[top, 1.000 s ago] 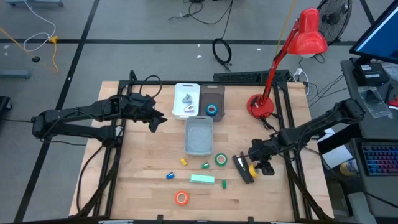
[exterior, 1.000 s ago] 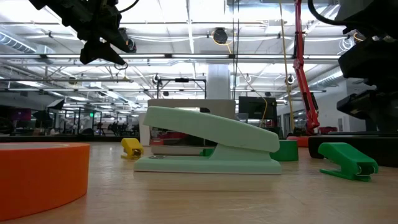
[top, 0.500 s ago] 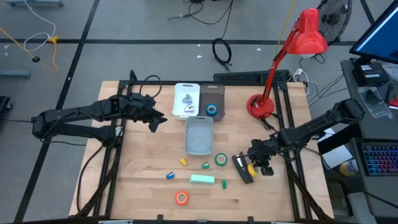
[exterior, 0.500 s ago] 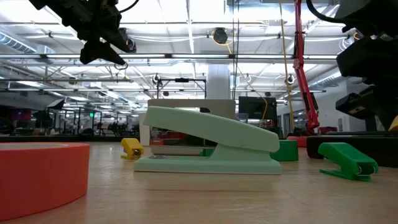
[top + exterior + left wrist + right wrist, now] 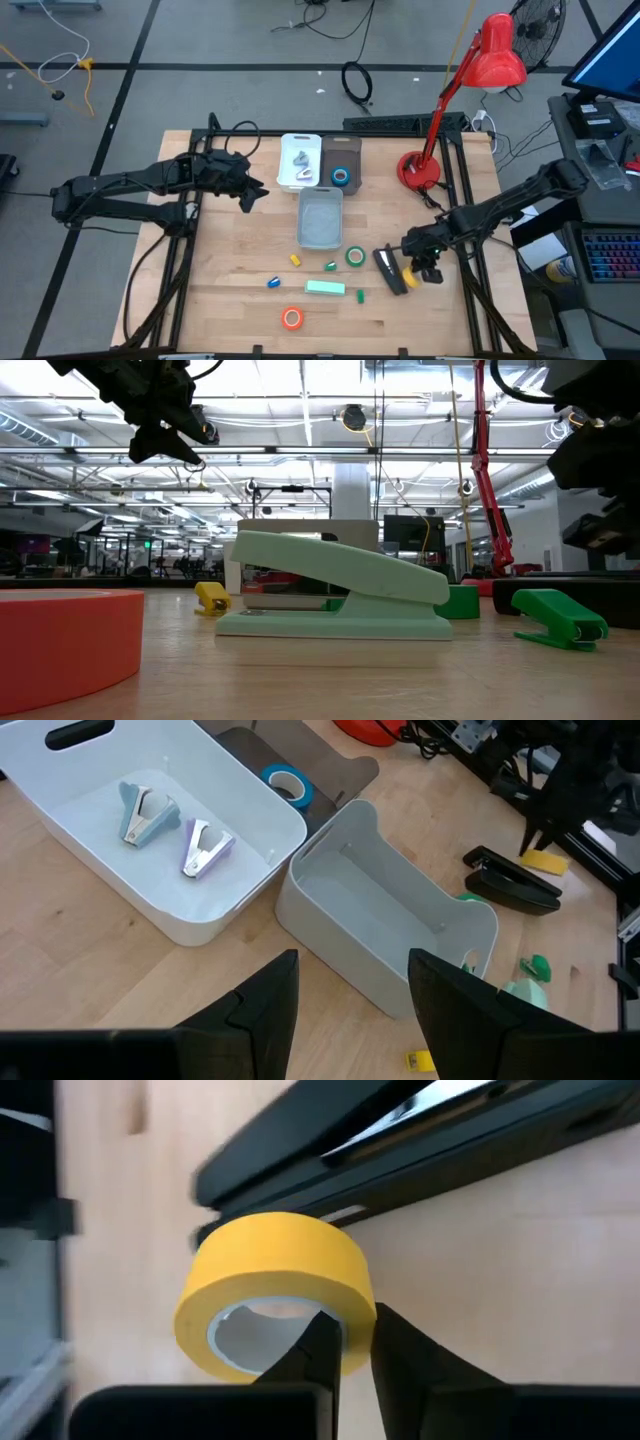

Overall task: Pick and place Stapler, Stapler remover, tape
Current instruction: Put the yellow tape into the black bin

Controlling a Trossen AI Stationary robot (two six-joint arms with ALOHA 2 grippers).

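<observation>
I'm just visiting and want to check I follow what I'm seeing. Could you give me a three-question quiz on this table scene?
1. True or false: the right gripper is pinching the wall of the yellow tape roll.
2. How many staple removers lie in the white bin?
3. The blue tape roll sits in: A) the white bin, B) the dark bin, C) the grey bin.

Key
1. True: one finger is inside the ring, one outside, beside the black stapler.
2. Two.
3. B. The left gripper hovers open beside the bins.
</observation>
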